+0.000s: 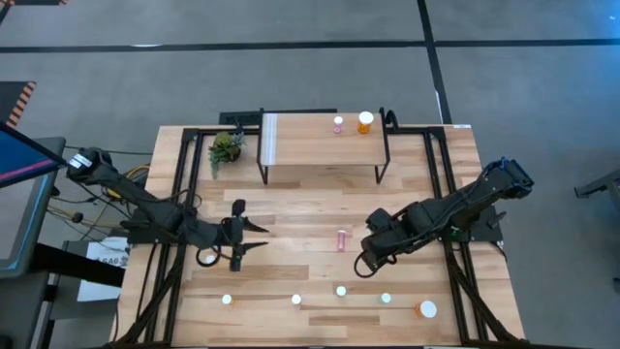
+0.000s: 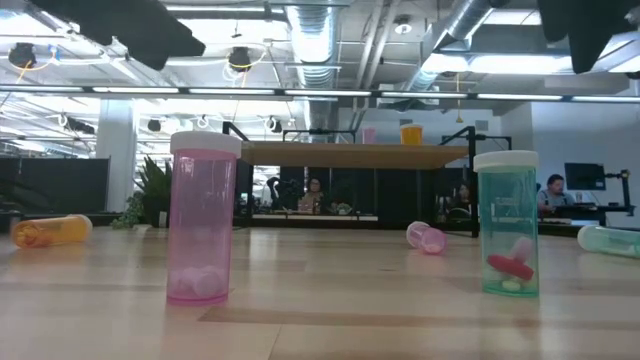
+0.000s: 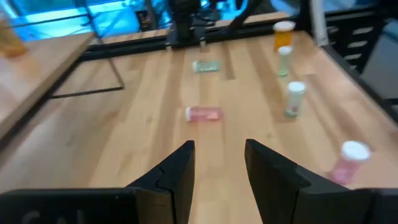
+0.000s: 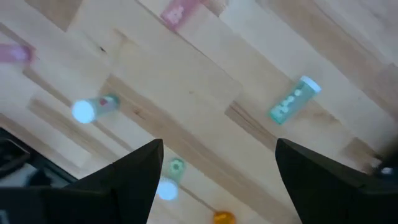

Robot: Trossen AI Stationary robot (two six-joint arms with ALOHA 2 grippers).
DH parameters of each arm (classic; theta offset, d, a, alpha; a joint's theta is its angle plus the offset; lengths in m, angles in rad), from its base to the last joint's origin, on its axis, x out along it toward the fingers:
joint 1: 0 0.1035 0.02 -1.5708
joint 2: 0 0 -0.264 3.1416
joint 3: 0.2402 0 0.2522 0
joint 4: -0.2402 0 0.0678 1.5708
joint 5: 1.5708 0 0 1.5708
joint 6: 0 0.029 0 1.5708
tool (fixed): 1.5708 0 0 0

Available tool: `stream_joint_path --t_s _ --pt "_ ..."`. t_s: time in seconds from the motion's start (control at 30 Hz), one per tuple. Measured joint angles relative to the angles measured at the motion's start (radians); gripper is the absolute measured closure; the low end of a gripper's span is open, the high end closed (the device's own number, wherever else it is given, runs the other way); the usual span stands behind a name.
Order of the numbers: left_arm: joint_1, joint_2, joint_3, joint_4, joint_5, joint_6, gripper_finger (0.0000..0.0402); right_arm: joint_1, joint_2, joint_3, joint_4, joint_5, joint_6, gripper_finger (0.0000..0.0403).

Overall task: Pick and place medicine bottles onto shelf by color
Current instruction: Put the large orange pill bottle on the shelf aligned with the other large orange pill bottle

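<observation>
Bottles stand in a loose row along the lower edge of the overhead frame: a white-capped one (image 1: 227, 300) at lower left, three more to its right, and an orange one (image 1: 426, 309) at lower right. They are unsorted and, by my reading, waiting to be collected.

Above them, at mid-frame, a pink bottle (image 1: 342, 239) lies on its side between the two arms, probably the next pick, since both grippers flank it. The left gripper (image 1: 254, 237) hovers to its left, fingers spread and empty. The right gripper (image 1: 368, 260) hangs to its lower right, jaws wide apart, holding nothing.

Farthest, at upper centre, the shelf (image 1: 320, 143) carries a pink bottle (image 1: 338, 124) and an orange one (image 1: 365, 122) side by side near its right end, apparently starting colour groups.
</observation>
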Motion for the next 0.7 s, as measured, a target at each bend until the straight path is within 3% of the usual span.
stream_joint_path --t_s 0.37,0.7 --pt "-0.024 -0.041 0.000 -0.013 -0.014 0.002 0.0272 0.000 0.000 0.000 0.050 0.001 0.011 0.0072" --pt "-0.024 -0.126 -0.001 0.046 0.077 0.089 0.0272 -0.032 0.000 0.000 0.064 0.003 -0.057 0.0072"
